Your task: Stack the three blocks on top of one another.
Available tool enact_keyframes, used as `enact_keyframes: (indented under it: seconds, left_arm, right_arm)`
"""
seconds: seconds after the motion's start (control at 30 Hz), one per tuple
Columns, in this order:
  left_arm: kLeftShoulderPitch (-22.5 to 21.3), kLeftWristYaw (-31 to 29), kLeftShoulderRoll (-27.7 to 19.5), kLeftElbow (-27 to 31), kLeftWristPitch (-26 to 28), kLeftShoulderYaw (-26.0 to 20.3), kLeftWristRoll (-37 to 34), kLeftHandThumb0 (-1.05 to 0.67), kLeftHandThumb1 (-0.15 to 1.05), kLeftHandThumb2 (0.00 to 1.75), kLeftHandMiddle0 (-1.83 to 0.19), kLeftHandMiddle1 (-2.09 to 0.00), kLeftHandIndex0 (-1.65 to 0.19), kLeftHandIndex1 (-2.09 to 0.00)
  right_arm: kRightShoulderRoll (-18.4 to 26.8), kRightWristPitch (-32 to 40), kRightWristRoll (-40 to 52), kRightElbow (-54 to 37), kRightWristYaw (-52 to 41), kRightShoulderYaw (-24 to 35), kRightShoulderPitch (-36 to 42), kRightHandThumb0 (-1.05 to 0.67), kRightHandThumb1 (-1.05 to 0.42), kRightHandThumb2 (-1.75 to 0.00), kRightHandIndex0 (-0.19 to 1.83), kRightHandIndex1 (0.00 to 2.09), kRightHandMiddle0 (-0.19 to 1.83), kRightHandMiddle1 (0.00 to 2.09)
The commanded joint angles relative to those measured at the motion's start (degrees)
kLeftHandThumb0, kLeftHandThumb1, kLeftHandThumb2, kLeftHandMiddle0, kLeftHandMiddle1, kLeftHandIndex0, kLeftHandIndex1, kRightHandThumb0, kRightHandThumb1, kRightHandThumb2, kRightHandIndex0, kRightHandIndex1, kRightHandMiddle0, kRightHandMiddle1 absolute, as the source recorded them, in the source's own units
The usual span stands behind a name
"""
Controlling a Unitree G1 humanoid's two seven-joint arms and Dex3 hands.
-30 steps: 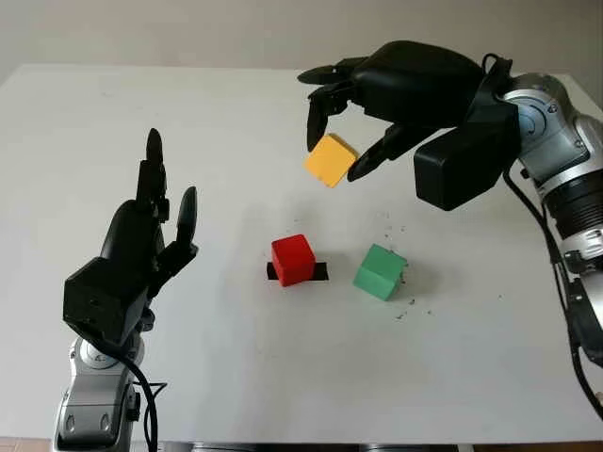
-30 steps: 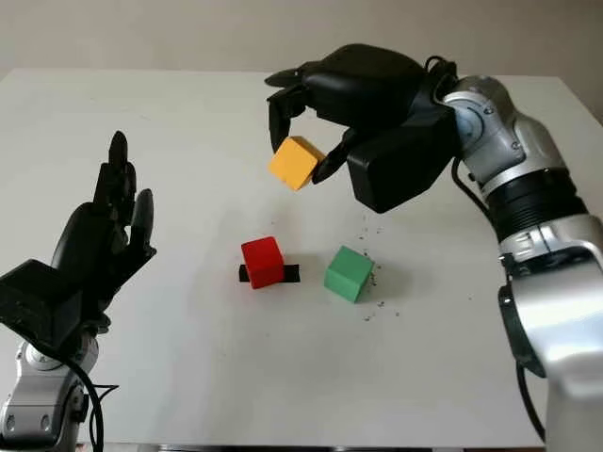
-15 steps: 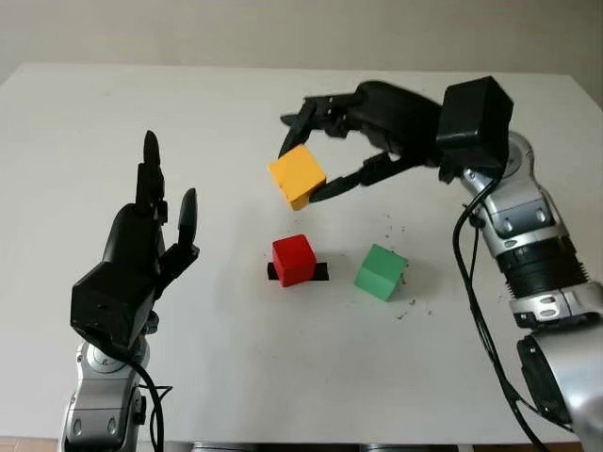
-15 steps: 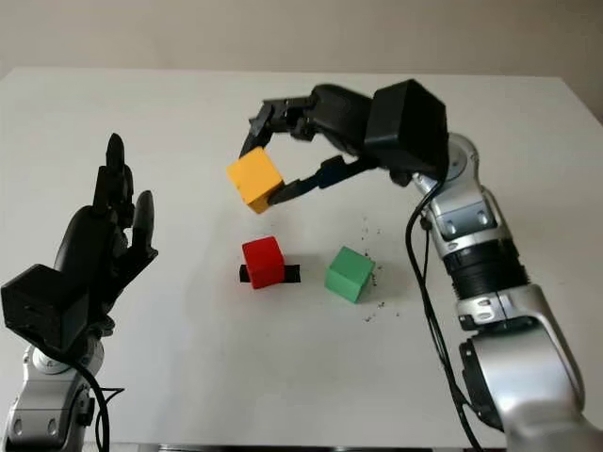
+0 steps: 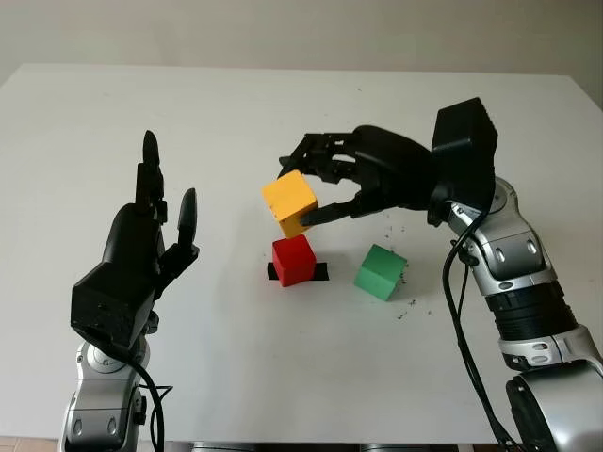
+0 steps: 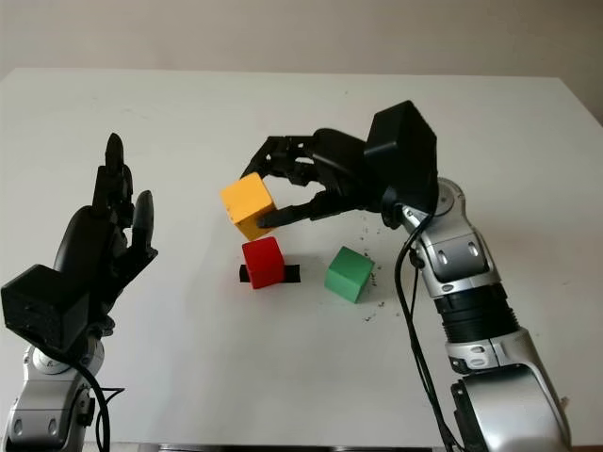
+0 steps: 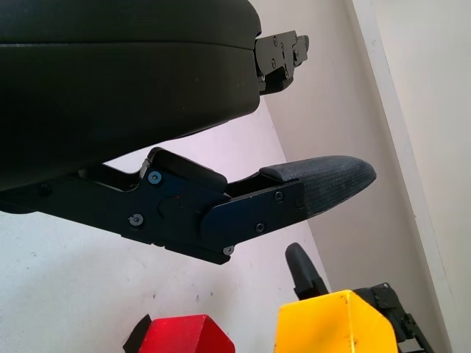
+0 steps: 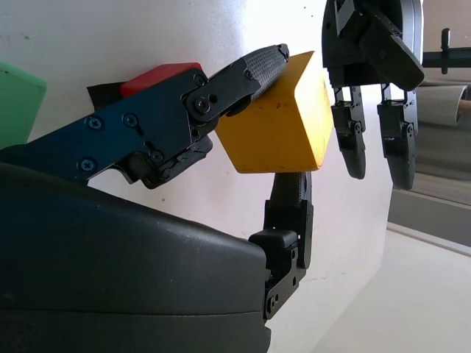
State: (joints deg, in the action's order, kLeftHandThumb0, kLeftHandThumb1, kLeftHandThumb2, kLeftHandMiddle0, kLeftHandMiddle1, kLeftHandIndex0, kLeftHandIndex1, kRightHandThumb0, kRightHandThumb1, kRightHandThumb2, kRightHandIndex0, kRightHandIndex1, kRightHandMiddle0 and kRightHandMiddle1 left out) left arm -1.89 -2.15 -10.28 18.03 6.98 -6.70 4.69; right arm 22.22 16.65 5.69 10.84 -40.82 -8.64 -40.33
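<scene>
White table (image 5: 113, 104). Right hand (image 5: 363, 179) fingers pinch yellow block (image 5: 289, 201) above, slightly behind red block (image 5: 293, 260). Level tilt, centre, lower, then release. Left hand (image 5: 141, 254) open, idle; green block (image 5: 381, 271) waits.

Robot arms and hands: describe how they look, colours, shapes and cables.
Both arms are silver-grey metal with ribbed black joint bands. Each robot hand, left and right, is a boxy matte-black shell with three jointed black fingers tipped with textured pads and visible screws. Loose black cables run along each forearm.
</scene>
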Motion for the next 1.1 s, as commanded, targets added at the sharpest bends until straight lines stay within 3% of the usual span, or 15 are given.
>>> enact_keyframes:
  seconds: [0.0, 0.2, 1.07]
  left_arm:
    - [0.24, -0.13, -0.14, 0.39, -0.11, 0.19, 0.0, -0.76, 1.05, 0.71, 0.19, 0.0, 0.19, 0.0]
    - [0.16, -0.22, -0.15, 0.28, -0.44, 0.16, -0.04, -0.75, 1.05, 0.71, 0.19, 0.0, 0.19, 0.0]
    - [0.4, -0.55, -0.25, 0.27, -0.07, 0.23, 0.33, -0.76, 1.05, 0.72, 0.19, 0.0, 0.19, 0.0]
  right_arm:
    - [-0.6, -0.24, 0.26, -0.61, 0.02, 0.11, 0.69, -0.49, -0.9, -0.05, 0.19, 0.04, 0.43, 1.42]
    - [-1.18, 0.55, -0.91, 1.1, -0.19, -1.08, 0.53, -0.49, -0.89, -0.05, 0.18, 0.04, 0.43, 1.41]
    - [-3.37, -8.42, -6.62, 12.64, 0.27, -2.67, -2.81, -0.5, -0.9, -0.05, 0.17, 0.05, 0.41, 1.43]
